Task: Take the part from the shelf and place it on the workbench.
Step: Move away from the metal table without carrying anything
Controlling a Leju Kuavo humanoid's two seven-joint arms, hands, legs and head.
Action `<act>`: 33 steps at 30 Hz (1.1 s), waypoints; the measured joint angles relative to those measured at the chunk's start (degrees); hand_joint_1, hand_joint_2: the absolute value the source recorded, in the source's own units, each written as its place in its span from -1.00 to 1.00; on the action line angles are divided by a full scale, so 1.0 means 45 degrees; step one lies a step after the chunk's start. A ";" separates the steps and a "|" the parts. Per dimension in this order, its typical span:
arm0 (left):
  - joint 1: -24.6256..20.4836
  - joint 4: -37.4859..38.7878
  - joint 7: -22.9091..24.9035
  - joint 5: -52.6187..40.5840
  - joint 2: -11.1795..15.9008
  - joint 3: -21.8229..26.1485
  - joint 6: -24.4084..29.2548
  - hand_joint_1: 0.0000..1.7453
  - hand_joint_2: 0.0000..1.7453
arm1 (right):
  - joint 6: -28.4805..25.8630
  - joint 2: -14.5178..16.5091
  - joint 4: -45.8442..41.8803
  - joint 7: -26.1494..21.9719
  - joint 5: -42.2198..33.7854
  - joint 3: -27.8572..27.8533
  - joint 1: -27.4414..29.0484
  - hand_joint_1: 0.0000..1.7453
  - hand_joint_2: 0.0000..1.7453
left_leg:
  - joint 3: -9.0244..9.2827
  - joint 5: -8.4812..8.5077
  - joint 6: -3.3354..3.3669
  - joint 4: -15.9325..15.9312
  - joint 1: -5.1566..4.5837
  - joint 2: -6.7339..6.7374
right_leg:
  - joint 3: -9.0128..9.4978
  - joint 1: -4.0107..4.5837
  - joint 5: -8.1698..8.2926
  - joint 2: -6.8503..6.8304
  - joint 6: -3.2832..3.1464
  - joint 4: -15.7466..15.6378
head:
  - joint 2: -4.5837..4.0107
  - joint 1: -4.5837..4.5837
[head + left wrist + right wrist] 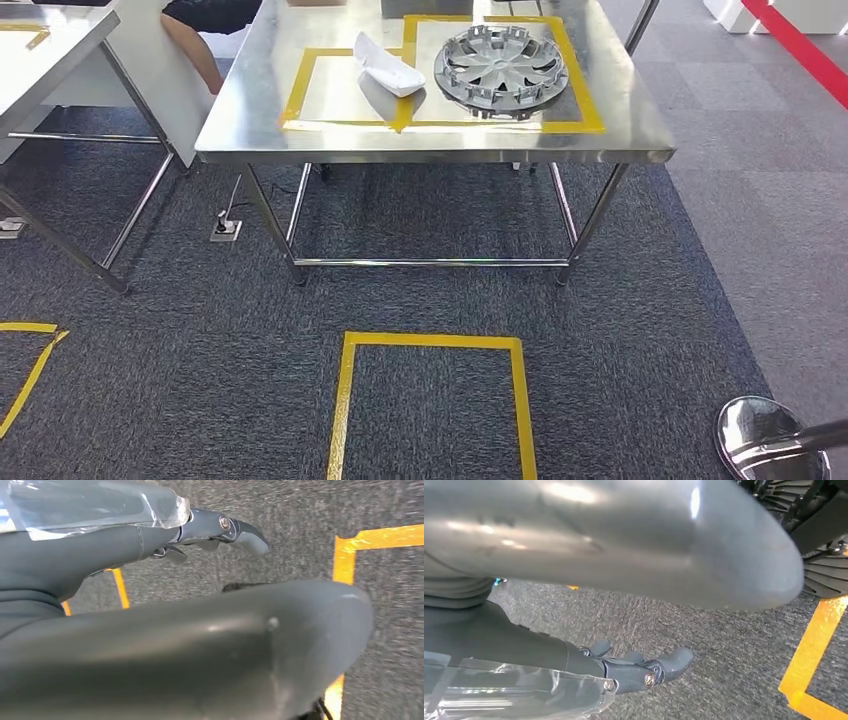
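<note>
A: Workbench (250,120) ahead, steel top. Silver wheel cover (501,68) lies flat inside a yellow tape square (578,75); white part (387,66) rests just beside it, across the tape line between the two squares.

B: Hands?

A: Both hang over grey carpet (300,510), well apart from the bench. Left hand (165,630): fingers (245,535) stretched out and apart, nothing between them and the thumb. Right hand (599,535): fingers (669,662) likewise extended, released, nothing held.

B: Beyond the fingertips?

A: Yellow floor tape (814,645) past the right fingertips; another strip (345,555) past the left ones.
</note>
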 joint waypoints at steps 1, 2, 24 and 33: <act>-0.0014 0.0084 0.0030 0.0005 -0.0015 0.0021 -0.0034 -1.00 -1.00 | 0.0000 -0.0002 0.0001 -0.0001 0.0005 0.0006 0.0004 -1.00 -1.00 | -0.0120 0.0057 0.0120 -0.0031 0.0002 0.0013 | -0.0061 -0.0023 0.0106 -0.0002 0.0080 -0.0035 | 0.0000 -0.0004; -0.0014 0.0152 0.0107 0.0033 -0.0025 0.0050 -0.0096 -1.00 -1.00 | 0.0001 -0.0001 0.0004 -0.0005 0.0023 0.0012 0.0020 -1.00 -1.00 | -0.0247 0.0184 0.0249 -0.0018 0.0008 0.0040 | -0.0149 -0.0046 0.0014 0.0021 0.0154 0.0009 | 0.0000 -0.0001; -0.0056 0.0398 0.1937 0.0351 -0.0476 0.0848 -0.0959 -1.00 1.00 | 0.1275 0.0205 0.0008 0.2039 -0.0574 -0.0113 0.0082 -1.00 1.00 | -0.3028 -0.0685 -0.0138 0.4114 0.0003 0.0039 | 0.1497 -0.0098 -0.1274 0.0157 -0.0358 -0.0276 | 0.0000 -0.0023; 0.0329 0.0424 0.1937 0.0981 -0.0549 0.0754 -0.0643 -1.00 1.00 | 0.1051 0.0148 -0.0350 0.1859 -0.2984 0.1230 0.0162 -1.00 1.00 | -0.0996 0.0676 0.0130 0.0323 -0.0027 0.0012 | 0.1300 0.0022 -0.1230 0.0170 -0.0396 -0.0072 | 0.0000 0.0040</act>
